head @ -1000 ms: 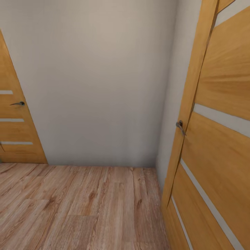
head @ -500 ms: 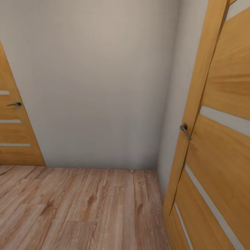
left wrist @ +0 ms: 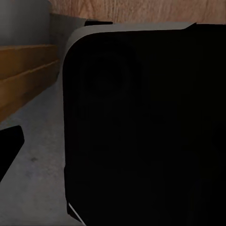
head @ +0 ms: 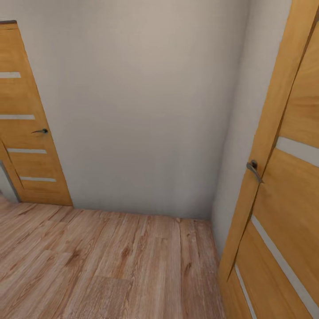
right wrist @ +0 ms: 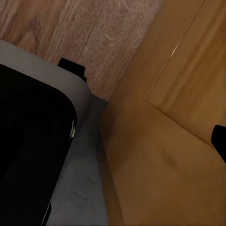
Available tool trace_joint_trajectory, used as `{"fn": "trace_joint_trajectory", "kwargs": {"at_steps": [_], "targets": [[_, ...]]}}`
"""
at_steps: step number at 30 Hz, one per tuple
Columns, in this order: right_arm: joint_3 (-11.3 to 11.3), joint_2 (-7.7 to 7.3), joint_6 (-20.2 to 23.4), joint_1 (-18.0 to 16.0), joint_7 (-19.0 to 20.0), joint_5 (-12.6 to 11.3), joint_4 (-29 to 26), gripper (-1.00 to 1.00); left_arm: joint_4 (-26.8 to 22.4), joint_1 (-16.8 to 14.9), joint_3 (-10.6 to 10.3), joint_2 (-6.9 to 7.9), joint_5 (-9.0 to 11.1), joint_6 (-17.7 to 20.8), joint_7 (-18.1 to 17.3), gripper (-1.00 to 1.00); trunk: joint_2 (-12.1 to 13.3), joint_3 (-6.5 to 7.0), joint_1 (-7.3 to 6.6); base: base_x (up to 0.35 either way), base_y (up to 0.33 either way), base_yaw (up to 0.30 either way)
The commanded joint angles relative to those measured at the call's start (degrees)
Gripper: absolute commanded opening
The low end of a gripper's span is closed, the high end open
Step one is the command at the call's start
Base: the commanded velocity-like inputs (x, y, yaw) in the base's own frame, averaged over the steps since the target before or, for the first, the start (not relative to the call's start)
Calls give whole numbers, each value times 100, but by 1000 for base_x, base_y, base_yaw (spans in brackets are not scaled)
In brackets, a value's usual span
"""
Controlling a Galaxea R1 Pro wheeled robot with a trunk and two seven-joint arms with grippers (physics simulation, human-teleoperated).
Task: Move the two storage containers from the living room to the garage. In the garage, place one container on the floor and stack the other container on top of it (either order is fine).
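The two storage containers are out of view. I face a corner of a plain grey-white wall (head: 141,110) over a light wood plank floor (head: 110,261). In the left wrist view a dark fingertip (left wrist: 8,147) shows at the picture's edge beside my black base (left wrist: 141,127). In the right wrist view another dark fingertip (right wrist: 219,139) shows in front of a wooden door (right wrist: 179,94), with the black base (right wrist: 28,132) beside it. Neither view shows how the jaws stand.
A wooden door with pale stripes (head: 26,133) and a dark handle (head: 40,131) stands in the far wall at the left. A second striped wooden door (head: 283,199) with a metal handle (head: 253,169) stands close at the right.
The whole picture has shifted, so the camera has moved: more of the left door shows, its top edge included, and the right door sits further right in the frame.
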Motion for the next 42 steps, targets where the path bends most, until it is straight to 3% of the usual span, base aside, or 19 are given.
{"fn": "trace_joint_trajectory", "kwargs": {"at_steps": [1,42], "targets": [[48,2,-37,-6,-4,-55,18,100,-1,-1,5,-1,12,-12,-4,100,-3,-5,0,10,0,19],[48,6,-35,-6,-3,-55,18,100,-1,-1,-1,16,20,-5,-4,100,-3,-5,0,308,0,15]]}}
